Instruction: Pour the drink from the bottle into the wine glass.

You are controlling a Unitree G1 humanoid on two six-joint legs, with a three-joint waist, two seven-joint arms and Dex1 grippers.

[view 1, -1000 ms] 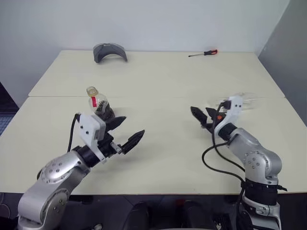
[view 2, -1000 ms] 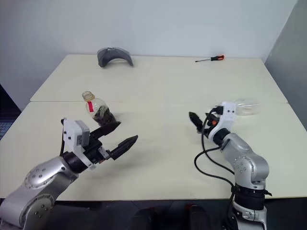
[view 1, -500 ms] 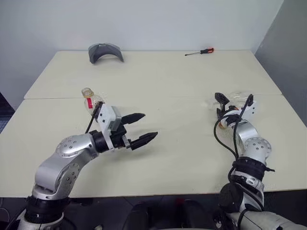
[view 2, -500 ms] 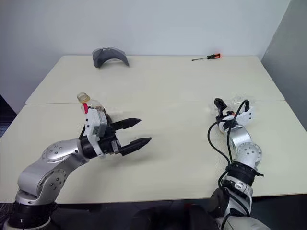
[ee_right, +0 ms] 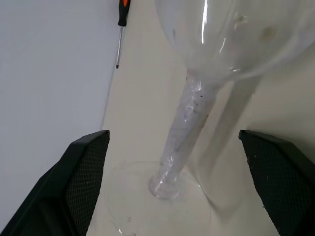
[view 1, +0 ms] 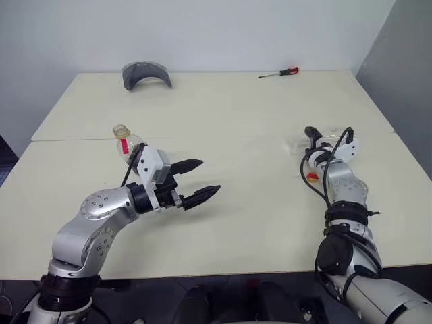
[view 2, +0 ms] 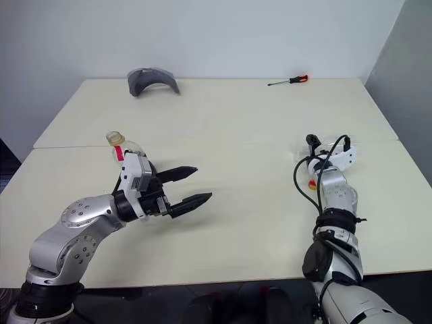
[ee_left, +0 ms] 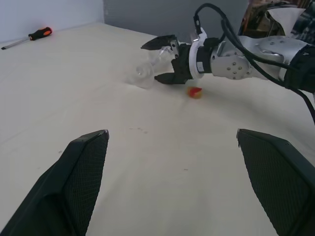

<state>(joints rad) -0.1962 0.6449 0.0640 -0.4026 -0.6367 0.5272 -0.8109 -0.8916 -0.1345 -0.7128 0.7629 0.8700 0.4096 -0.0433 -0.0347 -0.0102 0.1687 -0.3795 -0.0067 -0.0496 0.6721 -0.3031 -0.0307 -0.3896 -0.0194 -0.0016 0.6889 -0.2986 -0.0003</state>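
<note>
- The bottle [view 1: 126, 143] stands upright on the left side of the bench [view 1: 236, 115], partly hidden behind the left wrist; its neck is uncapped.
- A small red-and-yellow cap [ee_left: 195, 92] lies on the bench beside the right gripper.
- The wine glass [ee_right: 197, 98] lies at the right side of the bench, stem between the right gripper's fingers, not clamped.
- Left gripper [view 1: 196, 181]: fully spread, empty, beside the bottle.
- Right gripper [ee_left: 162, 60]: fully spread around the glass.
- A screwdriver [view 1: 278, 72] and a grey curved part [view 1: 146, 73] lie along the far edge.
</note>
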